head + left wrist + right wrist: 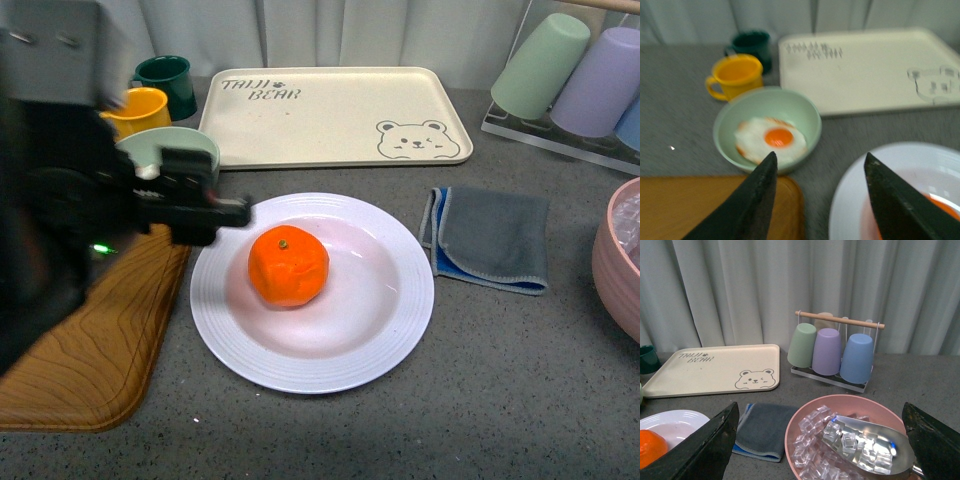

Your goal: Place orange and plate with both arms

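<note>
Since the orange (pixel 288 266) already rests stem-up in the well of the plate (pixel 400 335), and the plate lies flat on the table (pixel 500 410) between the wooden tray (pixel 90 350) and the cloth (pixel 495 240), the placing step looks finished or very nearly so. The left gripper (pixel 222 207) hangs just beside the plate's left rim, blurred in the front view. Its wrist view shows the fingers (pixel 757 200) about half open with nothing between them, pointing past the rim toward the green bowl (pixel 807 112) with the egg (pixel 772 137). The right gripper (pixel 820 407) is out of the front view. Its own camera shows it wide, and empty too, above the pink bowl (pixel 802 422) of ice, well apart from the plate. What remains, by this reading, is to clear both arms away. The left should lift and draw back without brushing the rim or the green bowl, since a nudge could shift the plate and roll the orange.
</note>
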`<state>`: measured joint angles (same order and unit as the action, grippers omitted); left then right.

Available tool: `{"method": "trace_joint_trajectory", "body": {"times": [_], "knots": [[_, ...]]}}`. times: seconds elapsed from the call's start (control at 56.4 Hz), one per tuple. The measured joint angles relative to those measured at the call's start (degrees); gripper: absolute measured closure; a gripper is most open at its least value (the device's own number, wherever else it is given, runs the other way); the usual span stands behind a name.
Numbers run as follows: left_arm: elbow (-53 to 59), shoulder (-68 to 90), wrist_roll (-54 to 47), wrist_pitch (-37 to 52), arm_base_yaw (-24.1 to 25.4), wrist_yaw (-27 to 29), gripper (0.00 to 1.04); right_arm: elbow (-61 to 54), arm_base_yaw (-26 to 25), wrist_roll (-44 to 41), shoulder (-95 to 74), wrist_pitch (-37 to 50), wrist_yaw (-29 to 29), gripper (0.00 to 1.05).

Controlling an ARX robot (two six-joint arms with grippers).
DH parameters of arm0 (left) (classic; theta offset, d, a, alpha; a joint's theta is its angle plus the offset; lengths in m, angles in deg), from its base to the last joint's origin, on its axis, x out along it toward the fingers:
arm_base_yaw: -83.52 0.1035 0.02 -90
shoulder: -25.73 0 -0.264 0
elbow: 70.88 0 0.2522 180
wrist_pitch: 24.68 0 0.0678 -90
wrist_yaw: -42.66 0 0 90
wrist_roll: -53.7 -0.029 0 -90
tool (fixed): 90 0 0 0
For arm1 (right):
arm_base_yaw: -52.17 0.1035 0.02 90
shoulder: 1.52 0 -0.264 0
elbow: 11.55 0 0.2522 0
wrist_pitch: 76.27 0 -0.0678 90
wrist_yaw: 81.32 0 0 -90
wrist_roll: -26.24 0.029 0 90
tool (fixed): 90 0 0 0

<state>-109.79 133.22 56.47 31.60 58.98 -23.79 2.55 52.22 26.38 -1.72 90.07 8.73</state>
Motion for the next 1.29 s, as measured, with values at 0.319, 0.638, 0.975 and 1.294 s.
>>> {"method": "trace_joint_trajectory", "body": {"times": [0.319, 0.638, 0.975, 1.294], "knots": [[17.92, -23.47, -1.9, 5.49, 10.73, -9.97, 1.01, 0.0, 0.0, 0.0, 0.0, 0.0, 0.0, 0.09], [23.37, -42.66, -2.29, -7.98, 16.33, -15.72, 1.01, 0.0, 0.0, 0.0, 0.0, 0.0, 0.04, 0.09], [23.96, -66.73, -2.32, -30.73, 24.09, -22.91, 1.01, 0.0, 0.0, 0.0, 0.0, 0.0, 0.04, 0.09], [24.0, -79.52, -2.34, -42.32, 24.37, -23.54, 1.01, 0.0, 0.0, 0.0, 0.0, 0.0, 0.04, 0.09]]}}
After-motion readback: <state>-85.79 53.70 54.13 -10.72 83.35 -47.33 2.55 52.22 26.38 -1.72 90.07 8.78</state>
